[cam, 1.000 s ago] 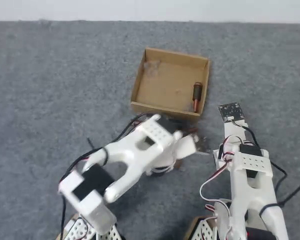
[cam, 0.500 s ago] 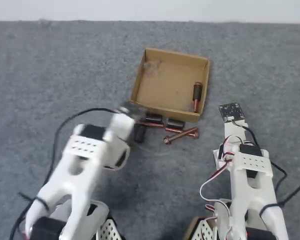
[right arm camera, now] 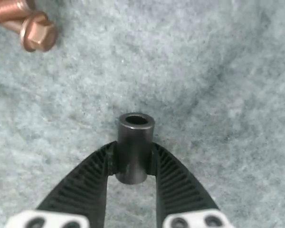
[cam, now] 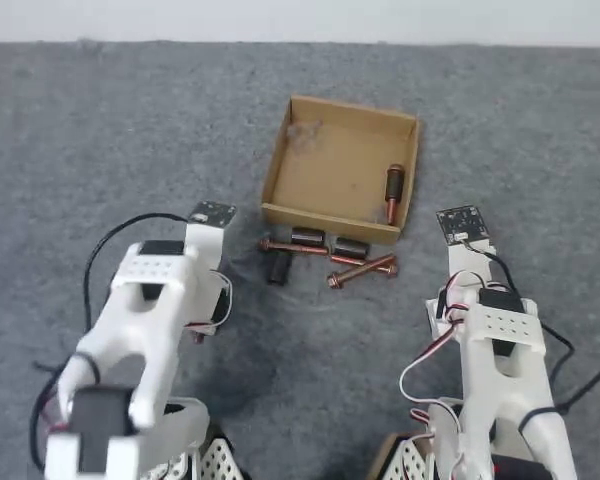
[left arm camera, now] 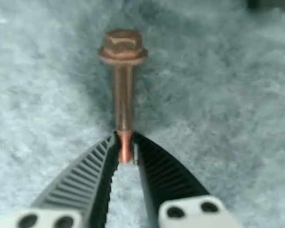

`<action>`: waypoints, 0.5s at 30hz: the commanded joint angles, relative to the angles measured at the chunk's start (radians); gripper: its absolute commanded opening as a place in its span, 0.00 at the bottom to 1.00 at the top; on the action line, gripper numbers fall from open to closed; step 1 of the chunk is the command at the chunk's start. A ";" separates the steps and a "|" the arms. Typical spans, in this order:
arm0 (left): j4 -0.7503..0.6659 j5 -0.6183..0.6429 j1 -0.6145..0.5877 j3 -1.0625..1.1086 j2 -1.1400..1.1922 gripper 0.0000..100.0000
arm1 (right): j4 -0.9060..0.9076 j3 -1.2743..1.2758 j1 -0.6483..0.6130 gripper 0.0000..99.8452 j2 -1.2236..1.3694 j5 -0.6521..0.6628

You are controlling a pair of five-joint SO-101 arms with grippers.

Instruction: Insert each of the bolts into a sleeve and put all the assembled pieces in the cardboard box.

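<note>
Bolt (left arm camera: pixel 122 85) meets sleeve (right arm camera: pixel 134 140)
Left claw (left arm camera: pixel 125 143) pinches the bolt's tip, right claw (right arm camera: pixel 133 153) clamps the sleeve — I'd square shank to bore before pushing, gently.

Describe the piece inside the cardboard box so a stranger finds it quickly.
Find the cardboard box on the grey carpet. Against its wall on the side of the right arm lies a dark sleeve with a copper bolt tip protruding. Only this piece is inside; loose bolts and sleeves lie outside.
</note>
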 commanded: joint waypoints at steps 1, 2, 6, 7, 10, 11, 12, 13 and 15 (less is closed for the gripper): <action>-0.008 0.005 0.041 -0.087 0.087 0.11 | -0.018 -0.003 0.008 0.01 -0.047 0.012; -0.008 0.005 0.046 -0.093 0.089 0.12 | -0.018 -0.003 0.008 0.01 -0.047 0.012; 0.011 0.005 0.049 -0.114 0.066 0.12 | -0.018 -0.003 0.008 0.01 -0.047 0.012; 0.023 0.005 0.049 -0.122 0.055 0.12 | -0.018 -0.003 0.008 0.01 -0.047 0.012; 0.049 0.005 0.049 -0.148 0.025 0.12 | -0.018 -0.003 0.007 0.01 -0.047 0.012; 0.052 0.006 0.049 -0.157 0.018 0.12 | -0.018 -0.003 0.007 0.01 -0.047 0.012; 0.054 0.008 0.049 -0.166 0.015 0.12 | -0.018 -0.003 0.007 0.01 -0.047 0.012; 0.054 0.008 0.049 -0.174 0.015 0.12 | -0.018 -0.003 0.007 0.01 -0.047 0.012; 0.051 0.006 0.049 -0.191 0.015 0.12 | -0.018 -0.003 0.007 0.01 -0.047 0.012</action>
